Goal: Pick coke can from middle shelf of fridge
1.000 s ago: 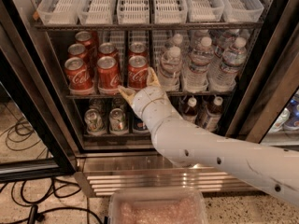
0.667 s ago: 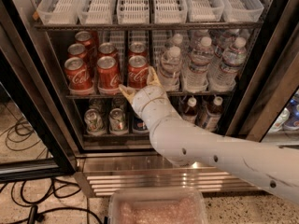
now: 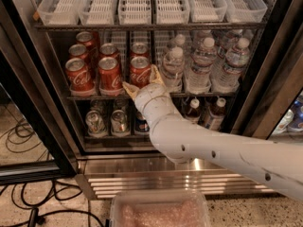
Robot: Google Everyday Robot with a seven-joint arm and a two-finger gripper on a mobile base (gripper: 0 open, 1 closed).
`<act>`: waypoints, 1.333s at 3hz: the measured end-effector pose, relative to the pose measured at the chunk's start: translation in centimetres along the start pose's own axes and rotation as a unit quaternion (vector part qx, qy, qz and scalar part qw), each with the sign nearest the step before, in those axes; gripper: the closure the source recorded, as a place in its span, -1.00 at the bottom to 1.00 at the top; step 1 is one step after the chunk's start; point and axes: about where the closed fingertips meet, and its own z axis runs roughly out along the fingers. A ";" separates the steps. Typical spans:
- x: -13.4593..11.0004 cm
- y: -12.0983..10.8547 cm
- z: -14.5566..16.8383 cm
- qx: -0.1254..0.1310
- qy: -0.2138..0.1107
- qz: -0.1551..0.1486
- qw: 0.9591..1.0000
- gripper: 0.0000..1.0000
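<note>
Camera view, near to far, all places given vs. the coke can [image 3: 140, 69]. Nearest, well below it, is a clear plastic box [image 3: 158, 211], then the steel base [image 3: 180, 181] of the fridge [image 3: 31, 108]. The white arm [image 3: 213, 150] comes from lower right up to the can. The pincer [image 3: 141, 81] is open: one yellowish finger [image 3: 128, 87] sits just left of the can's foot, the other at its right side. Contact I cannot tell. The can stands at the front of the middle shelf [image 3: 90, 97], rightmost of the red cans.

Change vs. approx. 1 s ago: the pincer went only a little deeper, and the cans did not move. So I judge the approach is almost done and closing is next.

Room is tight. A red neighbour can [image 3: 110, 74] is just left, a water bottle [image 3: 173, 67] just right, the shelf rail below, white trays [image 3: 135, 4] above. Pulling straight out to the front looks free.
</note>
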 end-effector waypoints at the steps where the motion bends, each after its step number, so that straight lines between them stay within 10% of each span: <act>1: -0.2 -0.6 0.8 0.011 -0.005 0.000 1.000 -0.28; 4: -0.1 -0.9 1.5 0.015 -0.004 0.008 1.000 1.00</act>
